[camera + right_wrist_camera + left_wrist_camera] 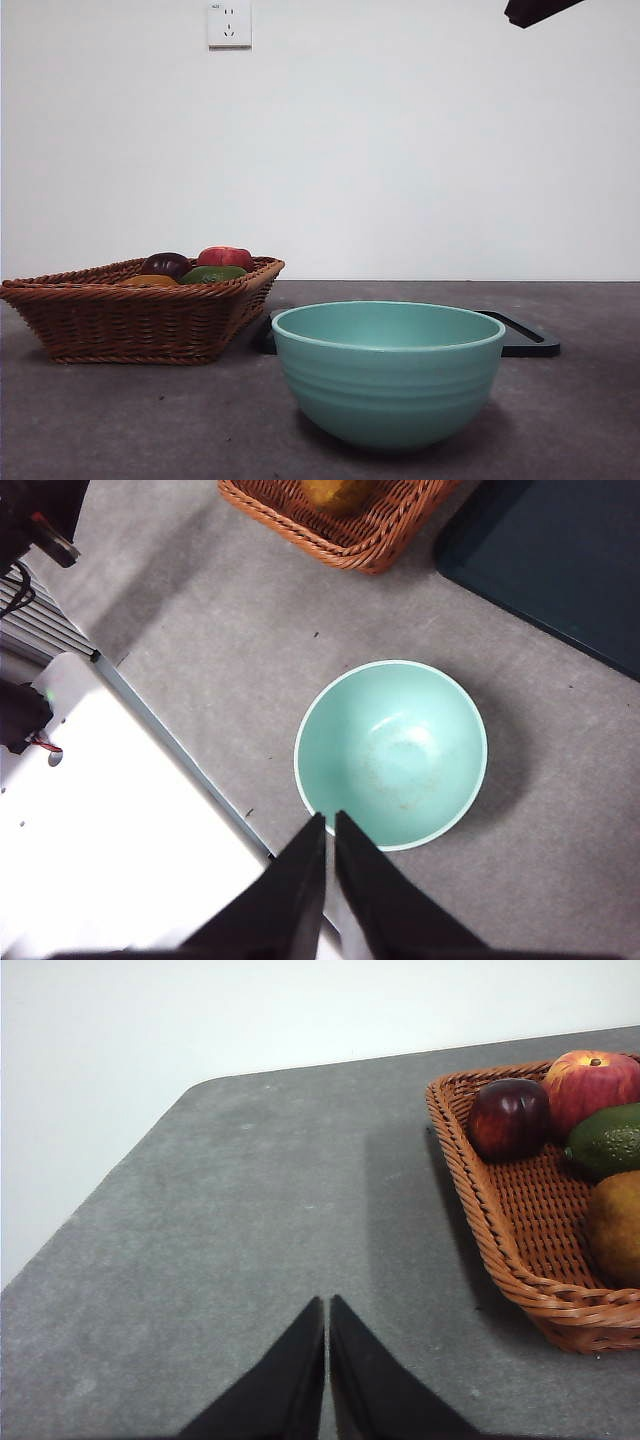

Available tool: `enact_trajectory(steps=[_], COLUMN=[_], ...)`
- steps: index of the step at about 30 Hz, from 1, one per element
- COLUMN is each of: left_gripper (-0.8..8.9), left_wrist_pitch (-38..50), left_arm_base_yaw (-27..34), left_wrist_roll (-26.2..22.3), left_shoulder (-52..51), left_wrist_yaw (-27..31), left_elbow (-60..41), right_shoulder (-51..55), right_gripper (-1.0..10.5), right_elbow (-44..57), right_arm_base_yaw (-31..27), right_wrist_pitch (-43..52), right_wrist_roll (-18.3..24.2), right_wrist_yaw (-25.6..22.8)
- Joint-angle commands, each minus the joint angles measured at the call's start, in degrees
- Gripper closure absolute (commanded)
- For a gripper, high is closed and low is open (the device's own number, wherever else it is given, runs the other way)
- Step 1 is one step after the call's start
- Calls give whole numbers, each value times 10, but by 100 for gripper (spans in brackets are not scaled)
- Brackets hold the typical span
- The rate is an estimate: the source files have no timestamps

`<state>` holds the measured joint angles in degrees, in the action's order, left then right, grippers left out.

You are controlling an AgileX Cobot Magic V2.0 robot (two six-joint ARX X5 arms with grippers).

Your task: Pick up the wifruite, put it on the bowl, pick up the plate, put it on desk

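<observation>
**Both grippers closed and empty; wifruite in the basket**

Front view: The bowl (388, 372) stands near the camera on the desk (120, 420), empty as far as its rim shows. Behind it lies a flat dark tray (528, 338), partly hidden. To the left sits a wicker basket (140, 318) holding a purple fruit (166, 265), a red apple (226, 257), a green fruit (213, 274) and the wifruite (148, 281), of which only an orange sliver shows above the rim. A wall socket (229, 24) is high on the wall. A black arm tip (535, 10) shows at the top right corner.

Left wrist view: The left gripper (326, 1360) hangs over bare desk beside the basket, jaws pressed together, holding nothing. In the basket the wifruite (615, 1225) lies at the near end, next to the green fruit.

Right wrist view: The right gripper (328, 875) hovers above the bowl's near edge, jaws narrow and touching, empty. The bowl's inside is bare. The basket corner and the tray lie beyond it.
</observation>
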<state>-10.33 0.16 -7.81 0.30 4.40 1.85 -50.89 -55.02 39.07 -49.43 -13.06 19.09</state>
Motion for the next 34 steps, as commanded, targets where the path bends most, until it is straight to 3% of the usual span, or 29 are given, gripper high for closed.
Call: enact_trajectory(steps=[1,23,25,29,34], left_gripper=[806,806,806,806,806], left_wrist_pitch=[-4,-4,-4,-4,-4], left_arm_base_yaw=[2,2,2,2,2], left_wrist_roll=[6,6,6,6,6], left_shoulder=[-1,-1,-1,-1,-1], left_wrist_yaw=[2,2,2,2,2], left_elbow=[-12,-12,-12,-12,-12], right_shoulder=[-3,-3,2,22,68], right_gripper=[940,940,940,940,940], right_elbow=[-9,-9,-9,-7,17], right_arm_base_yaw=[6,6,0,-42,-165], right_wrist_pitch=[6,6,6,30,110], right_wrist_roll=[7,7,25,82,112], right_wrist_yaw=[0,0,-3,-35,-37])
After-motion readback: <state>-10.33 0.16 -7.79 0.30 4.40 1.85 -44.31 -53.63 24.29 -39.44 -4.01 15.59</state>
